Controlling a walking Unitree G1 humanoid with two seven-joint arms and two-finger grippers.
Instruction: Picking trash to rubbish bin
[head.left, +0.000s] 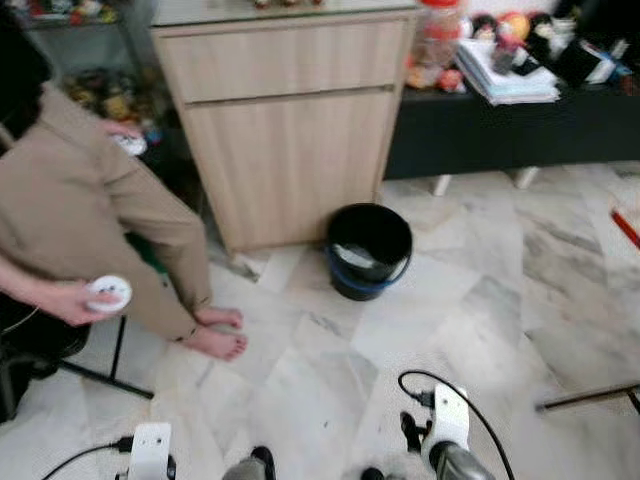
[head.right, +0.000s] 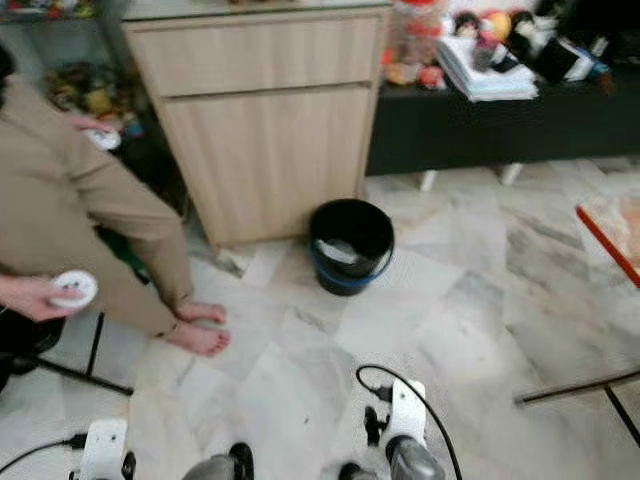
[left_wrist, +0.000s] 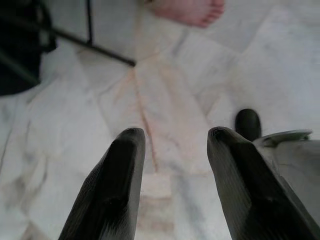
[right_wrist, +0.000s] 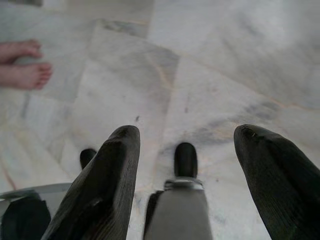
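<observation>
A black bin (head.left: 369, 250) with a blue band stands on the marble floor in front of a wooden cabinet (head.left: 290, 140). Something pale lies inside the bin (head.right: 338, 252). Both arms hang low at the bottom of the eye views, the left wrist (head.left: 150, 450) and the right wrist (head.left: 447, 420) well short of the bin. In the left wrist view my left gripper (left_wrist: 172, 134) is open over bare floor, nothing between its fingers. My right gripper (right_wrist: 186, 131) is open wide in the right wrist view, also holding nothing, with my own feet (right_wrist: 185, 159) below it.
A person in beige sits at the left, bare feet (head.left: 215, 332) on the floor, a white round device (head.left: 108, 292) in one hand. Black chair legs (head.left: 100, 375) stand beside them. A low black bench (head.left: 500, 125) with clutter runs at back right. A dark leg of a red-edged table stands at right.
</observation>
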